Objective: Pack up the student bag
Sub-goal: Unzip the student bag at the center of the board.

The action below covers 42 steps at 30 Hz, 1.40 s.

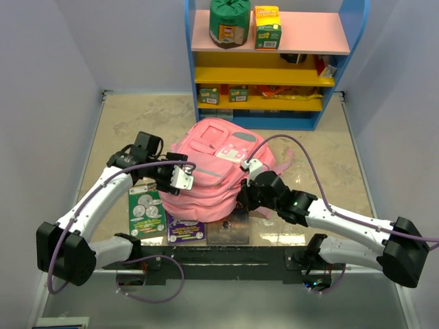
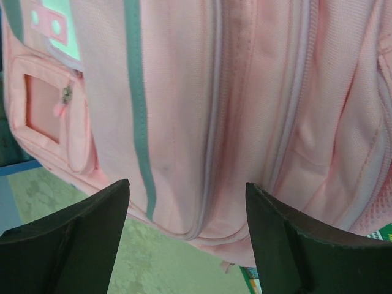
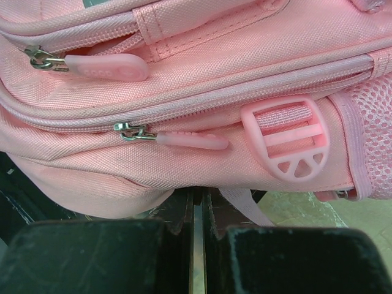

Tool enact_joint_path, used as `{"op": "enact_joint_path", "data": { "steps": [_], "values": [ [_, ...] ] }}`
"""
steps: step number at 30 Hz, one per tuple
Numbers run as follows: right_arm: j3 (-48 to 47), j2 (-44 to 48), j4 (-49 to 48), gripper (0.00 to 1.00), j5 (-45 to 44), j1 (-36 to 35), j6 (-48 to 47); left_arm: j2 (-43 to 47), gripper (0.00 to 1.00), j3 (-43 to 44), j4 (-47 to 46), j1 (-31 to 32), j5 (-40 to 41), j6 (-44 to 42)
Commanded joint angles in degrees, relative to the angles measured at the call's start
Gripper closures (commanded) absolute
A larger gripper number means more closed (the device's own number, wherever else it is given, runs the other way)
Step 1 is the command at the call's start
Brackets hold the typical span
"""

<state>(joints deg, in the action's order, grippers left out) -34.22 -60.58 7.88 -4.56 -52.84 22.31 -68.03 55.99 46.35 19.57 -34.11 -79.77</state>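
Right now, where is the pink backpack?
Top view: the student bag sits mid-table before the blue shelf, left claw on its left side, right claw on its right.

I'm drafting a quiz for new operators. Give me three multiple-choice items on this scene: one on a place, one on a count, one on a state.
1. Where is the pink backpack?
A) on the floor
B) on the table, between the left gripper and the right gripper
C) on a chair

2. How many things stand on the top shelf?
A) none
B) two
C) five

3. Which gripper is open?
A) left
B) right
C) neither

Answers:
1 B, it lies on the table with a gripper at either side.
2 B, only a green roll and a yellow box stand there.
3 A, the left fingers stand wide apart and the right ones are closed together.
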Motion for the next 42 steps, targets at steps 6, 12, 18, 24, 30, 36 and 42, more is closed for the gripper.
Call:
{"op": "enact_joint_path", "data": {
  "steps": [6,12,18,24,30,36,42],
  "values": [
    [-0.5,2.22,-5.07,1.0,-0.1,0.46,0.99,0.44,0.6,-7.81,-15.53,0.03,3.34,1.79],
    [-1.12,3.1,-4.01,1.0,-0.01,0.46,0.99,-0.52,0.62,-9.14,-18.58,0.03,2.91,2.51],
    [-0.85,2.93,-3.75,1.0,0.95,0.46,0.99,1.67,1.0,-10.55,-17.53,0.29,2.9,5.13],
    [-3.66,0.11,-4.28,1.0,0.78,0.46,-0.59,7.55,1.0,-1.59,-9.87,0.55,2.82,13.2],
    [-9.72,-7.09,-6.3,1.0,4.11,0.54,-1.56,17.66,1.0,5.17,-1.67,0.99,5.2,15.09],
    [-16.57,-13.6,-7.18,1.0,3.95,0.54,-4.28,18.98,1.0,11.43,17.45,0.99,-0.34,14.89],
    [-16.59,-14.76,-11.47,1.0,4.47,0.81,-10.35,23.72,1.0,-0.67,9.13,0.99,4.83,19.02]
  ]
}}
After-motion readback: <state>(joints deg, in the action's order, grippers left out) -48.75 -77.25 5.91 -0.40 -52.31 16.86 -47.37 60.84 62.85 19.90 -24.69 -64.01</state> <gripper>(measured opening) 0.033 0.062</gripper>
